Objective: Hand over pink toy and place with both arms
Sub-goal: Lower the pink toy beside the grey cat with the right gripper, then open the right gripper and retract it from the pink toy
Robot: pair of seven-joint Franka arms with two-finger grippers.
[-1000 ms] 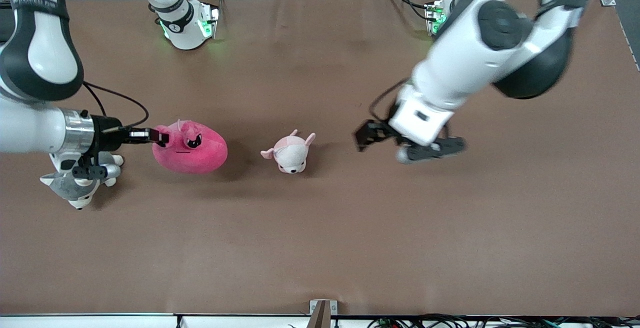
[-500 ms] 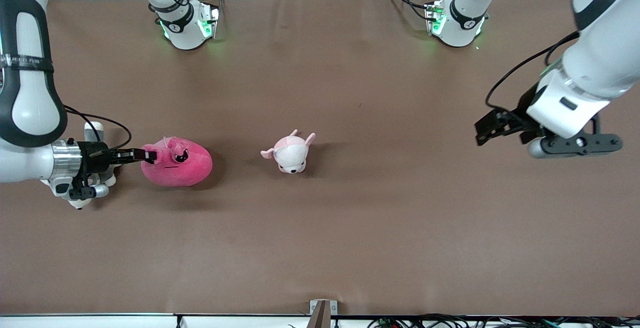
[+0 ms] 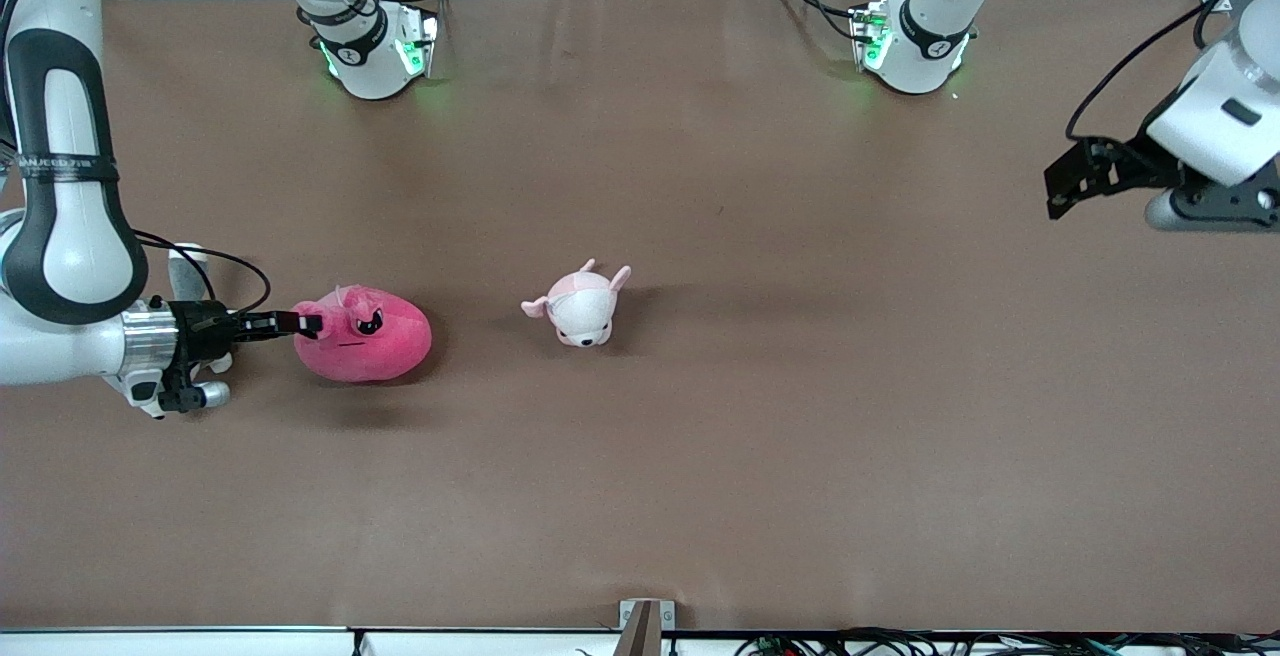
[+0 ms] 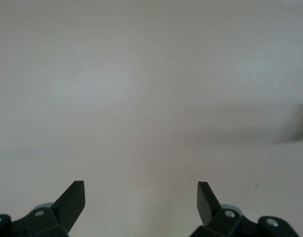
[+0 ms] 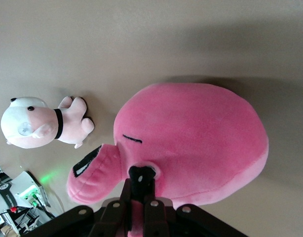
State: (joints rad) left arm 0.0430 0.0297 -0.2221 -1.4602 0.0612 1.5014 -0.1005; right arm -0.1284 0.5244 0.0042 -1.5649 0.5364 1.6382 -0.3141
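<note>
The pink toy (image 3: 370, 336) is a round hot-pink plush with dark angry eyes, toward the right arm's end of the table. My right gripper (image 3: 305, 322) is shut on a fold at the toy's edge. In the right wrist view the gripper (image 5: 140, 180) pinches the toy (image 5: 201, 133) beside its mouth. I cannot tell whether the toy touches the table. My left gripper (image 3: 1062, 181) is open and empty, up over the left arm's end of the table. The left wrist view shows its spread fingers (image 4: 72, 202) over bare table, with the gripper (image 4: 140, 197) holding nothing.
A small pale pink-and-white plush animal (image 3: 580, 306) lies near the table's middle, beside the pink toy toward the left arm's end; it also shows in the right wrist view (image 5: 38, 123). The grey-and-white dog is hidden under my right wrist.
My left arm has swung from over the table's middle out to its own end. My right gripper has carried the pink toy a little toward its end and nearer the front camera.
</note>
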